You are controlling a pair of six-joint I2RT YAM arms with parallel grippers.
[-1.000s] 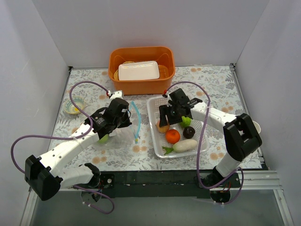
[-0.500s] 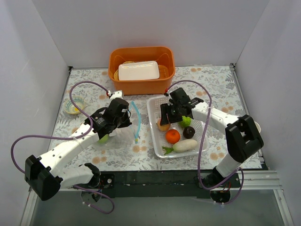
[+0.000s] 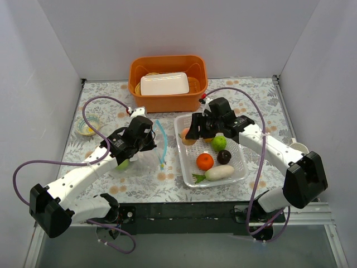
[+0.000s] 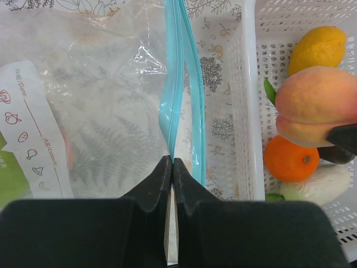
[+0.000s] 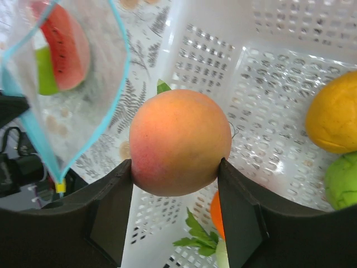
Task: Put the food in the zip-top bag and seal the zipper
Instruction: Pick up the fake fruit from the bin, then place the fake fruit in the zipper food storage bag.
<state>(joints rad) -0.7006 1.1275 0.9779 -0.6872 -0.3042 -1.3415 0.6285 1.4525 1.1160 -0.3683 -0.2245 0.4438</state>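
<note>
Peach point(image 5: 179, 142) pinched in right tool point(image 5: 175, 181), over white basket point(image 5: 268, 84) edge, beside bag point(image 5: 72, 89).

Left edge of my left wrist view: white label patch point(image 4: 27, 131) on the zip-top bag point(image 4: 111, 106) reads "Date:" and "Content:", printed sideways; remaining marks include pictograms.

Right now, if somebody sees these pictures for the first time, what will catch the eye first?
The peach stands out first, clamped in the right claw over the left side of the white mesh basket. Next comes the clear zip-top bag beside it: the left claw is shut on its blue-teal zipper, and a red watermelon slice shows inside.
</note>
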